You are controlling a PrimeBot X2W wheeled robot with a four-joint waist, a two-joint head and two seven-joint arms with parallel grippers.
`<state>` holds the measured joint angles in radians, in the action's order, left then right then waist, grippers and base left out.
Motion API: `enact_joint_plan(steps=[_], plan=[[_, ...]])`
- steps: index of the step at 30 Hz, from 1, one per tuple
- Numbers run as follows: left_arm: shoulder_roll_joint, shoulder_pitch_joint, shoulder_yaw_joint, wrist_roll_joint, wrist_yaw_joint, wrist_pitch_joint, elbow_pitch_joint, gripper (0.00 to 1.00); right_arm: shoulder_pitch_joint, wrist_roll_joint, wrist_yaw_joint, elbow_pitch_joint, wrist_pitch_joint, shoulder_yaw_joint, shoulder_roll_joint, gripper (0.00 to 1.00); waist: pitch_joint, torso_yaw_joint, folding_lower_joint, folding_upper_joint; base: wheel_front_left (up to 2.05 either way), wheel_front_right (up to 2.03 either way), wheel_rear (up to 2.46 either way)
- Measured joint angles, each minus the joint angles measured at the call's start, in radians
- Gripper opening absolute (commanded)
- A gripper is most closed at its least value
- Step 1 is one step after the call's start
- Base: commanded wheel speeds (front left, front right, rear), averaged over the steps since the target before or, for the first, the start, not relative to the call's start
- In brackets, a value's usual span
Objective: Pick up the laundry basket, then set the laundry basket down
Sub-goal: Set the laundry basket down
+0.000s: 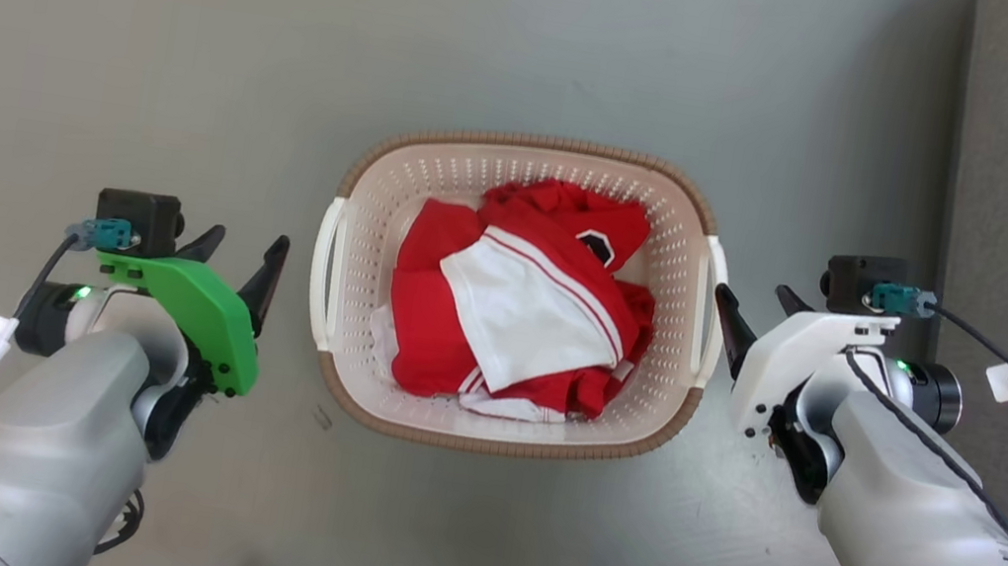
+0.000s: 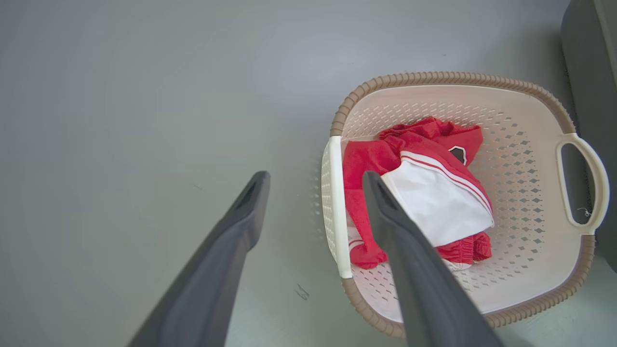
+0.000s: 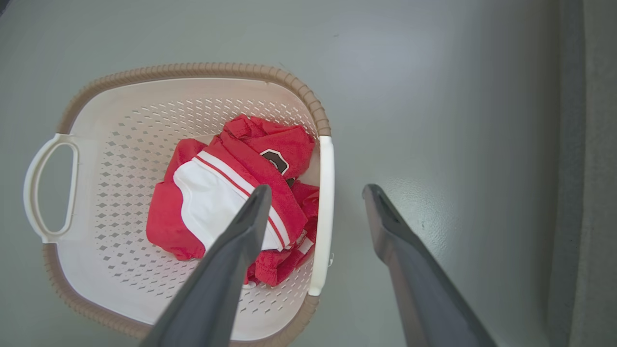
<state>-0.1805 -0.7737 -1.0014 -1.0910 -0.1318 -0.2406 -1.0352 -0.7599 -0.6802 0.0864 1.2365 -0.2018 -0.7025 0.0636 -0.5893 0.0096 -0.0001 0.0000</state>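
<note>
Tipping is our worry: the laundry basket (image 1: 535,143) sits on the grey floor (image 1: 202,28) between our left gripper (image 1: 249,237) and right gripper (image 1: 752,295), both spread and empty just outside its white handles (image 1: 324,271). If one side catches first, the basket could tilt and spill the red-and-white clothes (image 1: 519,315). The left wrist view shows the far handle's open loop (image 2: 578,185), which the head view sees edge-on.

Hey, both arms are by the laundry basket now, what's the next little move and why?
Probably lower both arms together until each gripper straddles its handle. The left gripper and right gripper flank the laundry basket, both open and holding nothing. In the wrist views the left handle and right handle line up between the fingers, so little sideways correction seems needed.
</note>
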Motion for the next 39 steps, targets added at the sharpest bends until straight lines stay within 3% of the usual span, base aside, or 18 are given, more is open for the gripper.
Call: enact_joint_plan(steps=[13, 19, 27, 39], plan=[[-0.01, 0.027, 0.029, 0.053, 0.001, -0.008, 0.014, 1.0, 0.069, -0.016, -0.019, -0.035, -0.037, 0.034, -0.001, 1.0, 0.117, -0.016, 0.0, 0.0, 0.0, 0.0, 0.0], [-0.029, 0.027, 0.077, 0.083, 0.032, -0.008, 0.071, 1.0, 0.085, -0.016, -0.03, -0.068, -0.046, 0.043, -0.001, 1.0, 0.157, -0.02, 0.0, 0.0, 0.0, 0.0, 0.0], [-0.072, 0.055, 0.171, 0.153, 0.091, -0.008, 0.171, 1.0, 0.106, 0.006, -0.088, -0.208, -0.046, 0.085, 0.003, 1.0, 0.226, -0.028, 0.0, 0.0, 0.0, 0.0, 0.0], [-0.11, 0.147, 0.284, 0.286, 0.19, -0.009, 0.373, 1.0, 0.183, 0.1, -0.169, -0.441, -0.047, 0.17, 0.067, 1.0, 0.321, -0.042, 0.0, 0.0, 0.0, 0.0, 0.0]])
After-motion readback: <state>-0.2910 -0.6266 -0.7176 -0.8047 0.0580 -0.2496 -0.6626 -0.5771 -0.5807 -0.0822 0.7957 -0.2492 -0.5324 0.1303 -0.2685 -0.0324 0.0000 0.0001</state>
